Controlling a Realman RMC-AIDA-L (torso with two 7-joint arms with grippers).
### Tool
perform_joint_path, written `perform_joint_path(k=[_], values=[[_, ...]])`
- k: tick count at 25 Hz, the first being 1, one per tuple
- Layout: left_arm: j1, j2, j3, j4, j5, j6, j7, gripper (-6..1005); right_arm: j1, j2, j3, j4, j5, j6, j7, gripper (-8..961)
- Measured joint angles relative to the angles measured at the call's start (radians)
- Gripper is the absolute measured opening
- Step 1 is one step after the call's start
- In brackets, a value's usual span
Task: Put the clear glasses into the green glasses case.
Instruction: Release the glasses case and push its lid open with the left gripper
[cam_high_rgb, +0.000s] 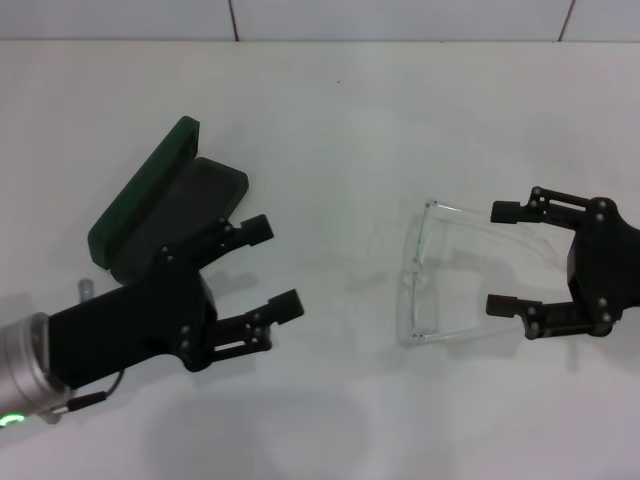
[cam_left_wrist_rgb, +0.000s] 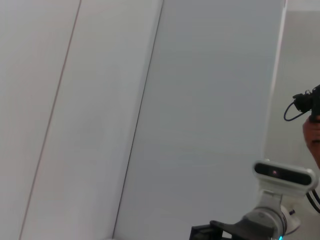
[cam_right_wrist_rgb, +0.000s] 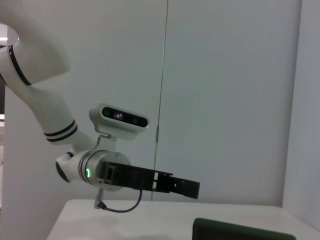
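A: Progress check. Where are the clear glasses (cam_high_rgb: 430, 275)?

B: Flat on the white table (cam_high_rgb: 330, 120), right of centre, arms unfolded and pointing toward the right gripper (cam_high_rgb: 500, 258). Not in the case. Nothing of the task is done as far as the head view shows

A: The green glasses case (cam_high_rgb: 160, 215)?

B: On the left side of the table, well apart from the glasses. Lid up, dark lining exposed, so it is ready to receive. The lower end is partly hidden behind the left gripper (cam_high_rgb: 272, 267)

A: Fingers, right side?

B: Spread wide, holding nothing. They hover well above the glasses' arms, not touching the plastic

A: Left side?

B: Also wide open, empty. It hangs just in front of the case, fingers pointing toward the middle of the table. The right wrist view catches it side-on above the table, with a corner of the case at the picture's edge

A: What remains?

B: My judgement: all of it. Grasp the glasses, likely fold or at least align them, carry across, lay them in the lining. Thin clear plastic may slip or flex under the fingers

A: Any writing, labels?

B: None readable. The lid shows its outer edge only; no lettering to be made out. Left wrist view gives only wall panels and the other arm's wrist
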Motion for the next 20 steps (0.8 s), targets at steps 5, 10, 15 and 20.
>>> perform_joint_path(k=[5,10,15,20], values=[[-0.005,0.0,-0.003,-0.03,-0.001,0.009,0.027,894,-0.003,0.022,0.009,0.003,-0.006,0.012,-0.022,876],[-0.015,0.003,-0.001,-0.047,0.007,0.014,0.027,894,-0.004,0.041,0.004,-0.014,-0.008,-0.006,-0.033,876],[-0.019,0.003,-0.006,-0.133,-0.084,0.01,-0.05,894,0.004,0.058,0.008,-0.025,-0.008,-0.006,0.001,876],[-0.095,0.002,0.005,-0.349,-0.111,-0.011,-0.217,895,0.004,0.083,0.008,-0.019,-0.007,0.004,0.029,876]])
